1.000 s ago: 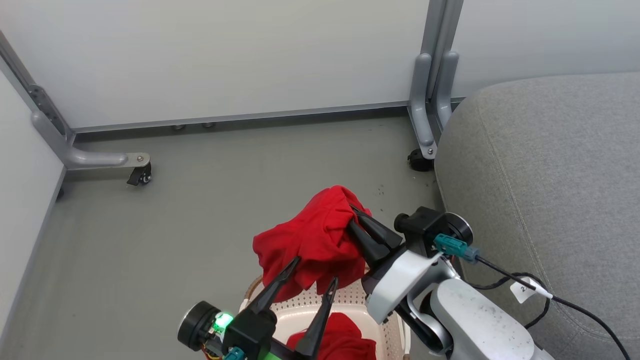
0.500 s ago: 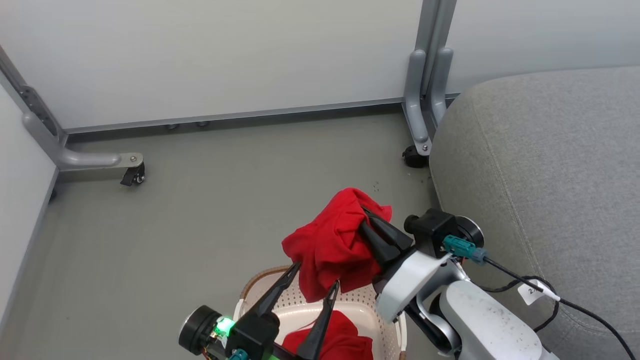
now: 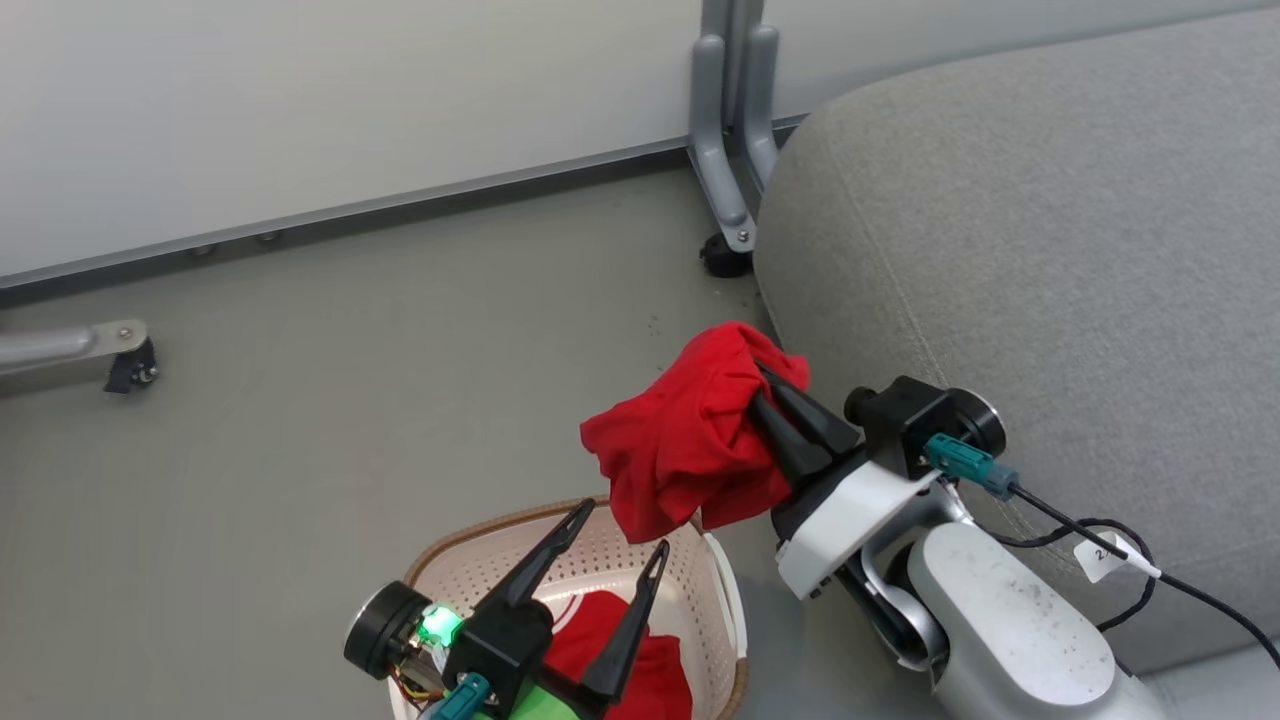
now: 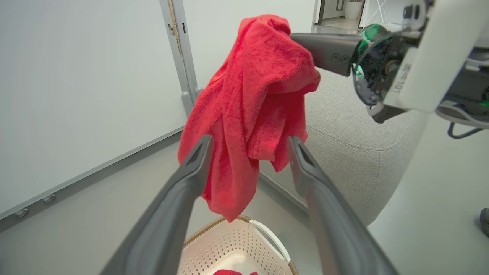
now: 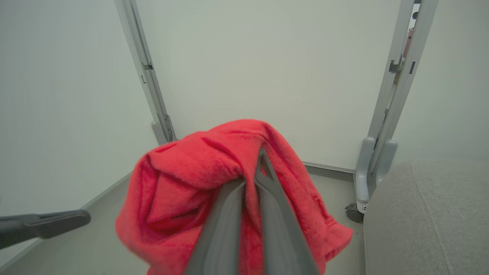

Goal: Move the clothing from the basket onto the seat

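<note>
Carrying the red garment toward the seat

The right gripper is clamped on the red garment, which hangs above the basket rim, just beside the seat. The hem should clear the cushion edge before release. The left gripper hovers over the basket, jaws spread and empty.

You're in a staged test bay or lab; beyond your right tool stand white partition panels on grey metal frames with castors; bare grey floor below it; a grey upholstered seat to its right.
</note>
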Motion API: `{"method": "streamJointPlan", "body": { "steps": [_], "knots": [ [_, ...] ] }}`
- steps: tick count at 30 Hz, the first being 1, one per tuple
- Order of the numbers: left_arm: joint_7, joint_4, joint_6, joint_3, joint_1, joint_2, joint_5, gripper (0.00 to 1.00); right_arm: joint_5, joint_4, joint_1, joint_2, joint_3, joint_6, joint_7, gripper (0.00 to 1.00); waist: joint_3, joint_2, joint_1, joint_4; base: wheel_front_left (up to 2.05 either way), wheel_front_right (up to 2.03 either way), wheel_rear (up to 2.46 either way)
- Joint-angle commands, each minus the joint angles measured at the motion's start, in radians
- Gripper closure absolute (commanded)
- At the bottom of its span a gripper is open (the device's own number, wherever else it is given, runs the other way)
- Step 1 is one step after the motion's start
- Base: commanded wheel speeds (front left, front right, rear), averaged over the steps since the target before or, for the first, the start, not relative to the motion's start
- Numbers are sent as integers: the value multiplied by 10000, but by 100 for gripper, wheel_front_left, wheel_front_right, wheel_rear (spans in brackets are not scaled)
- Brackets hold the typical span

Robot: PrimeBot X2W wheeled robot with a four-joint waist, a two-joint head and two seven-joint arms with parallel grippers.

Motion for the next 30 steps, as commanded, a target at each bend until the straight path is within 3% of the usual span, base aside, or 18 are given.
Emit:
{"method": "streamJointPlan", "body": {
  "steps": [1,10,17,23,30],
  "knots": [
    [13,-48,-25,50,-272,90,128,0,-86,-79,-157,-57,-134,1,-83,100,767,-1,0,-977,0,0,0],
    [410,-436,-197,-18,-862,467,364,0,-237,-242,-168,109,-878,1,-414,100,1824,-1,0,-2552,0,0,0],
    [752,-671,-349,-122,-1185,725,442,0,-122,-84,-214,356,-1608,1,-692,100,2292,-1,0,-3335,0,0,0],
    [947,-872,-429,-216,-1561,757,522,0,-113,215,-636,283,-2781,1,-829,100,2736,-1,0,-3361,0,0,0],
    [1133,-1193,-623,-365,-2327,884,721,0,-202,499,-1869,-211,-4465,1,-867,100,3667,-1,0,-2737,0,0,0]
  ]
}}
